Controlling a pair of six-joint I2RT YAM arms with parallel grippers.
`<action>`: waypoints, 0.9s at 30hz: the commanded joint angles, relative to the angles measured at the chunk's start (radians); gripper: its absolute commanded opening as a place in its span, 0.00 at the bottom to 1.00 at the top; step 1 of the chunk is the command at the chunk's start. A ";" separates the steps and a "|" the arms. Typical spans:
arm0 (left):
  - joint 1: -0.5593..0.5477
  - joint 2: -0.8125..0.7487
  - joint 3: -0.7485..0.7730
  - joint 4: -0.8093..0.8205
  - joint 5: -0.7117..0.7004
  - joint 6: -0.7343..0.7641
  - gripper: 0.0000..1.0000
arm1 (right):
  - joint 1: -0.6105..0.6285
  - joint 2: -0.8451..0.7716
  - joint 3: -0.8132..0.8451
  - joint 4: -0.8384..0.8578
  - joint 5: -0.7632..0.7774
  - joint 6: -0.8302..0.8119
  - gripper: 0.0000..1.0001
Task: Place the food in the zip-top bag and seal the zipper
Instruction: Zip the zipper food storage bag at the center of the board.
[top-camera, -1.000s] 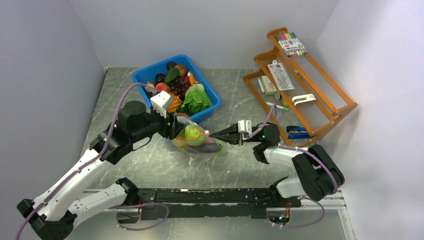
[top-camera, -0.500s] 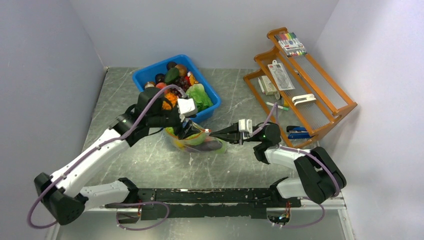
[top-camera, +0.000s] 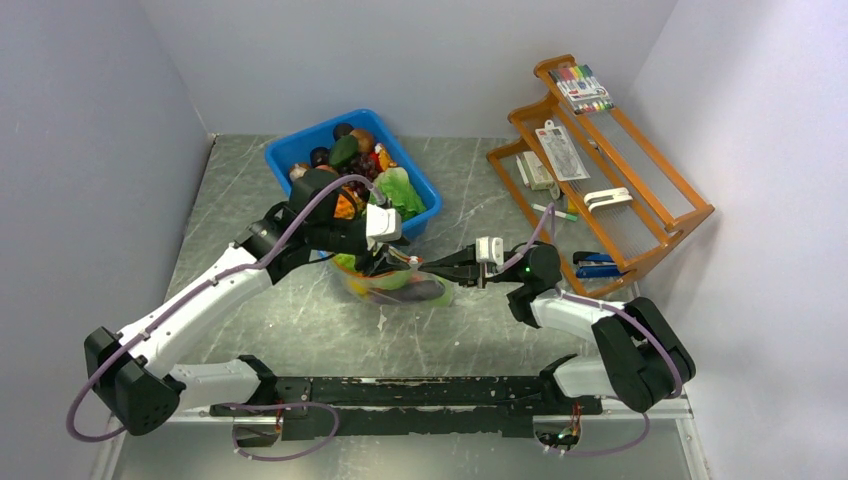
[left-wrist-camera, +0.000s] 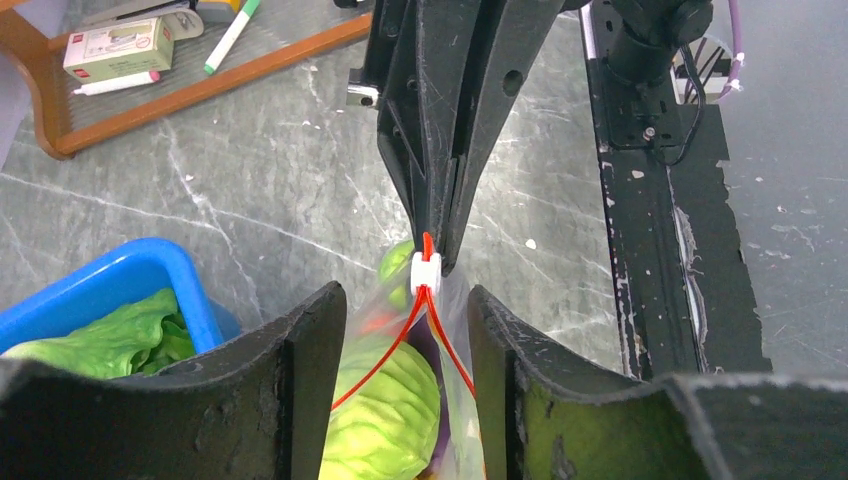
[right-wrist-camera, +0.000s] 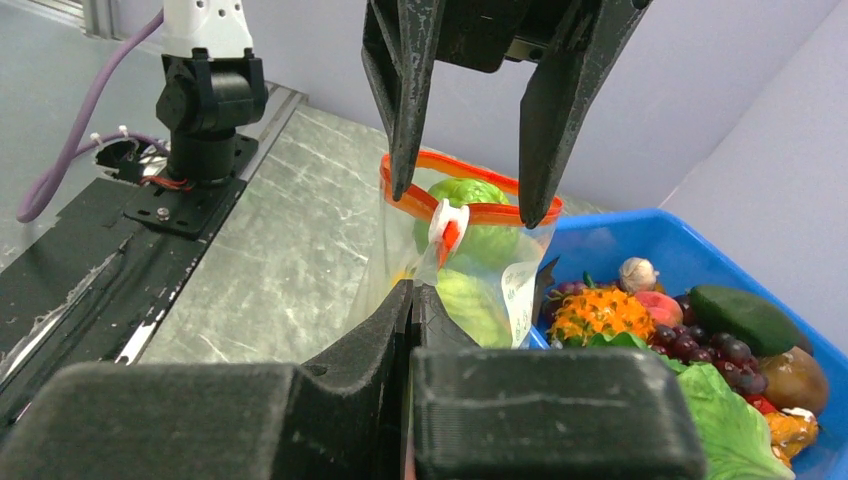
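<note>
The left arm has swung right, from beside the zip-top bag to above it. The left hand is open, with one finger on each side of the red-orange zipper, and the bag mouth is parted. The right hand is closed on the bag's right end, just beyond the white slider. The bag is held upright at mid-worktop, just near of the blue bin. It contains a green cabbage and darker food.
</note>
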 joint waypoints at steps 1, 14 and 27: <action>-0.007 0.011 0.030 0.036 0.049 0.035 0.49 | -0.004 -0.010 0.013 0.025 0.016 -0.003 0.00; -0.008 0.055 0.051 0.055 0.080 0.034 0.40 | -0.004 0.006 0.019 0.035 0.023 0.017 0.00; -0.008 0.075 0.062 0.043 0.111 0.051 0.24 | -0.005 0.011 0.026 0.005 0.026 0.001 0.00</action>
